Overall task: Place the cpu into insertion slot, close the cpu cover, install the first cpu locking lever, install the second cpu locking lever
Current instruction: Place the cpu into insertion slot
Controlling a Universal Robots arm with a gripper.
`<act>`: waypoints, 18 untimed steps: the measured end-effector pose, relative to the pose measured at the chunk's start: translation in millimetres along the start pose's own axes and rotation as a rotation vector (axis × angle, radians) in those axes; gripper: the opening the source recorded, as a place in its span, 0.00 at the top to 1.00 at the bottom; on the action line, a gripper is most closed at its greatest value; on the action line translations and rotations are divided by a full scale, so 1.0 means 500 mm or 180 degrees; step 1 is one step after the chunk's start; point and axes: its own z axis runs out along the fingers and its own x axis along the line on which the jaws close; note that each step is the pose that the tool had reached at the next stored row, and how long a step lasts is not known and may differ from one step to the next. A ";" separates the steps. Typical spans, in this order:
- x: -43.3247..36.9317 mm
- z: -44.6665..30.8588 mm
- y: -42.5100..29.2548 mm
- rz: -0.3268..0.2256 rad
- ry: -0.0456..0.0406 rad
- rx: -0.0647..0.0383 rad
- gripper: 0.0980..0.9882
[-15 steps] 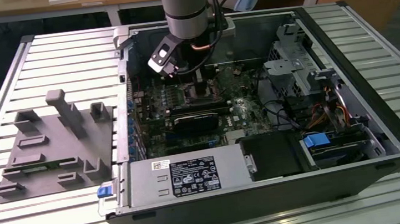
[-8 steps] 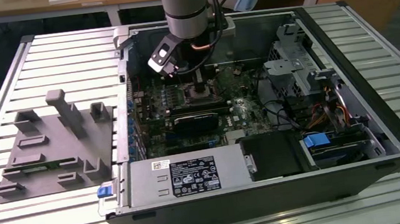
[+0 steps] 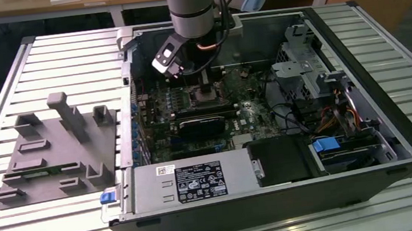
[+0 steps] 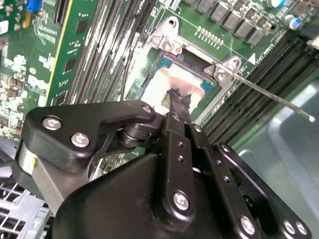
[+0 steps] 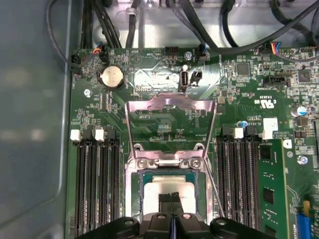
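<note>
The cpu (image 5: 172, 185), a flat silver-grey square, lies in the insertion slot (image 5: 133, 191) on the green board, and its pale top (image 4: 157, 84) shows again in the second wrist view. My gripper (image 5: 171, 199) is shut, with both fingertips pressed together. The tips (image 4: 178, 99) rest on or just over the cpu's top. The cpu cover (image 5: 169, 103) stands swung open behind the slot, its window showing the board. A thin locking lever (image 4: 271, 96) sticks out free beside the slot. In the exterior view the gripper (image 3: 205, 89) reaches down into the open computer case.
Long black memory slots (image 5: 94, 184) flank the socket on both sides (image 5: 239, 174). Black cables (image 5: 107, 25) hang along the case wall. In the exterior view a power supply (image 3: 190, 183) and drive cage (image 3: 316, 75) fill the case, and a grey fixture (image 3: 56, 148) lies on the exterior view's left.
</note>
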 end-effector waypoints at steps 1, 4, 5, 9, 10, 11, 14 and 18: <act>0.000 -0.004 0.001 0.0000 0.0000 0.0000 1.00; 0.000 -0.020 0.002 0.0000 0.0001 -0.0001 1.00; 0.000 -0.026 0.003 0.0000 0.0000 -0.0001 1.00; 0.001 -0.048 0.006 0.0000 0.0000 -0.0003 1.00; 0.001 -0.054 0.006 0.0000 0.0001 -0.0004 1.00; 0.001 -0.059 0.007 0.0000 0.0001 -0.0005 1.00; 0.001 -0.076 0.009 0.0000 0.0001 -0.0010 1.00; 0.001 -0.095 0.011 0.0000 0.0001 -0.0017 1.00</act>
